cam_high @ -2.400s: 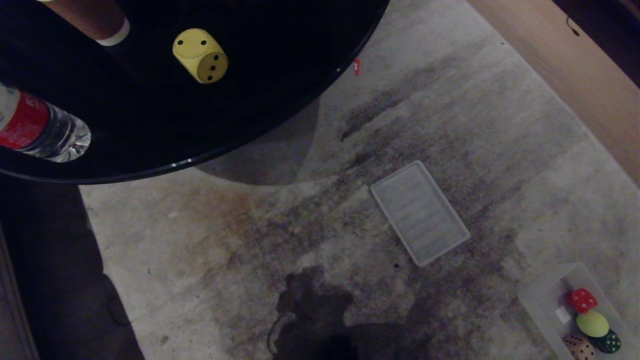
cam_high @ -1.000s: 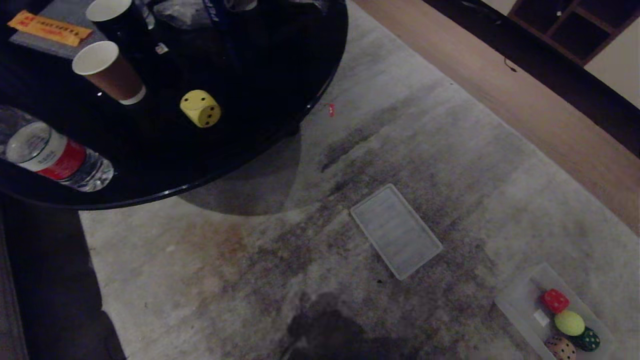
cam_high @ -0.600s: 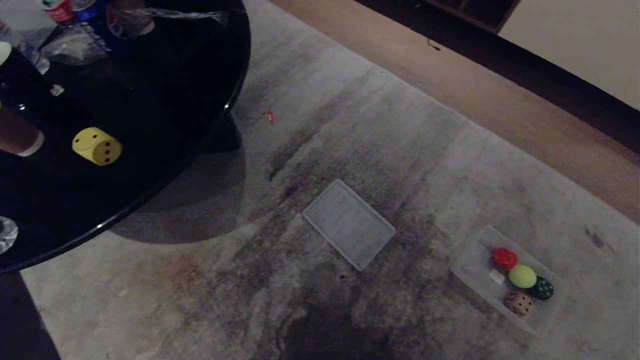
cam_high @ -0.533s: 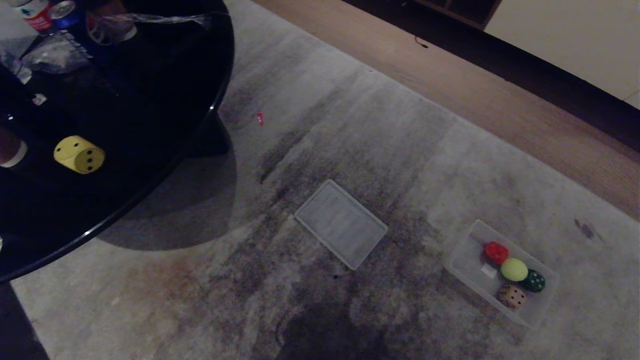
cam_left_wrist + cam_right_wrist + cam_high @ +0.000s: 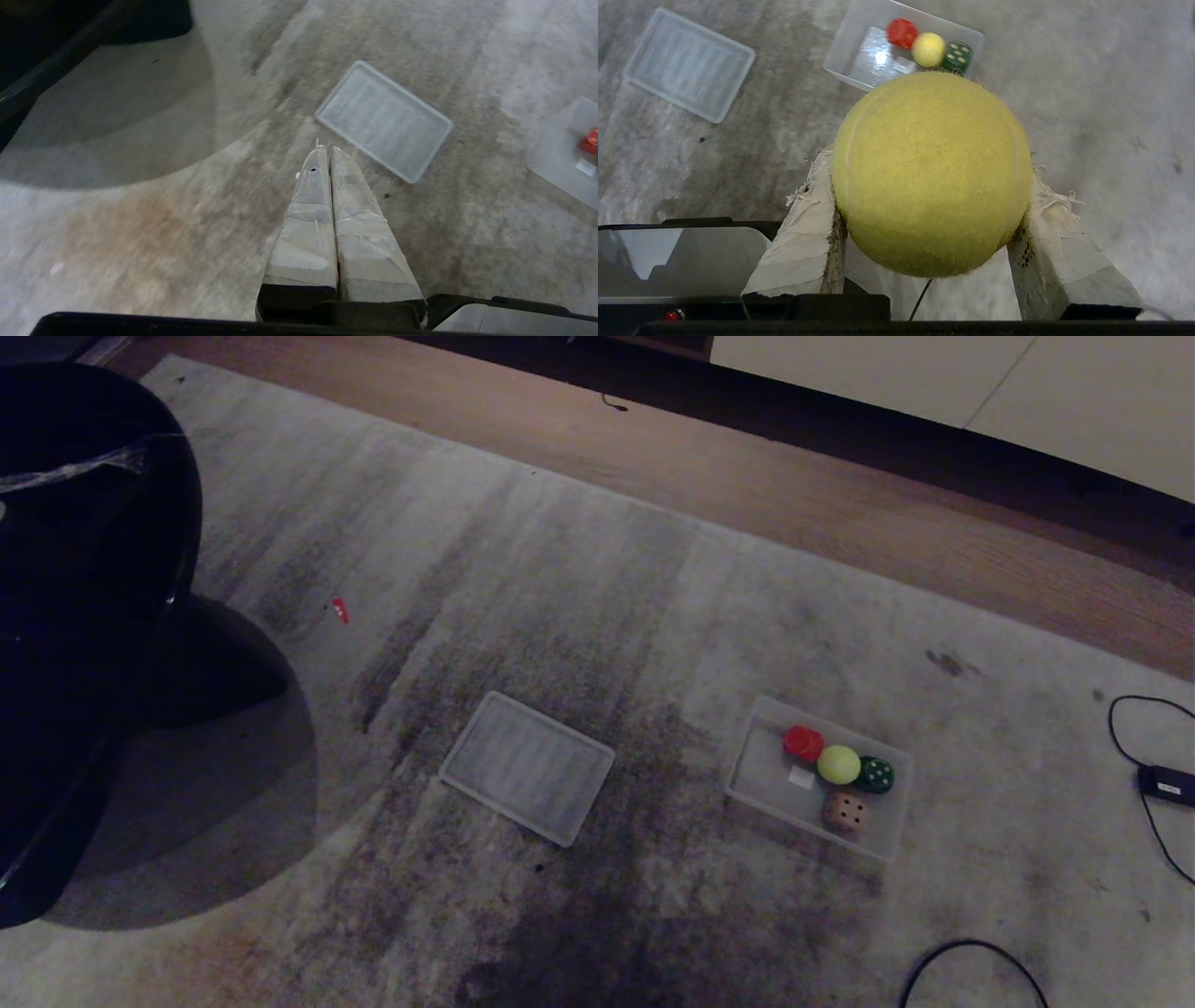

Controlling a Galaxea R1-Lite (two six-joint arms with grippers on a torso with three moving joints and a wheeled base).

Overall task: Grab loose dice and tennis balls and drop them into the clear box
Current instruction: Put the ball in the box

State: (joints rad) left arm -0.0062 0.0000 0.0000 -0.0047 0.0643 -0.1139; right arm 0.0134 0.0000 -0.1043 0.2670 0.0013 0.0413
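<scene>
Left claw (image 5: 330, 151) is pinched shut, empty, above the rug (image 5: 597, 616); right claw (image 5: 931, 154) clamps a tennis ball (image 5: 931, 175). Beyond it, the clear box (image 5: 764, 782) holds three dice (image 5: 844, 811) and another ball (image 5: 838, 764).

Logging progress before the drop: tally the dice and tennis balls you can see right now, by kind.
Dice: 3, red, dark green, peach, all in the clear box
Tennis balls: 2, one in the box, one in the right hand
Total: 5
</scene>
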